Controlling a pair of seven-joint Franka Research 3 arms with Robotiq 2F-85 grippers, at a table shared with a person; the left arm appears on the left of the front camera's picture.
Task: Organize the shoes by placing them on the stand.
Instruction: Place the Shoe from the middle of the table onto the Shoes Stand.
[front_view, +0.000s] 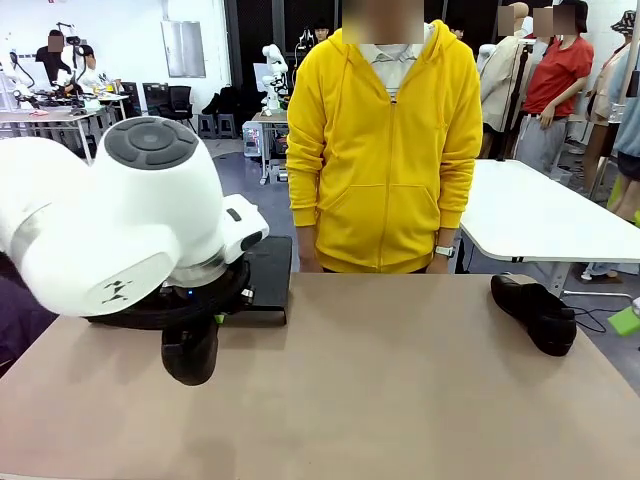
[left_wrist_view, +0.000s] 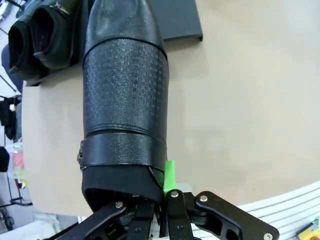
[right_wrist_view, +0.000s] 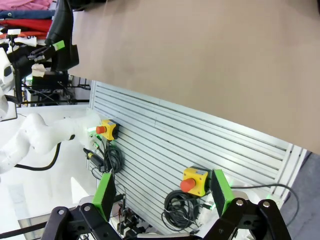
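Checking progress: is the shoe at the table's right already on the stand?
No, that shoe lies on the bare table, well apart from the stand.

Four black shoes in all. The front view shows two: the held shoe (front_view: 190, 352) at lower left and the lone shoe (front_view: 535, 312) at middle right. The left wrist view shows three: the held shoe down the middle of the frame, plus the outer shoe (left_wrist_view: 20, 47) and the inner shoe (left_wrist_view: 52, 35) side by side at upper left. One stand (front_view: 268, 272), one of its panels visible. One tan surface (front_view: 400, 390). One person in a yellow hoodie (front_view: 385, 150) at top centre. In the right wrist view, two yellow button boxes, the left box (right_wrist_view: 106, 129) and the lower box (right_wrist_view: 194, 180). Right fingers (right_wrist_view: 221, 192): two, each green-padded.
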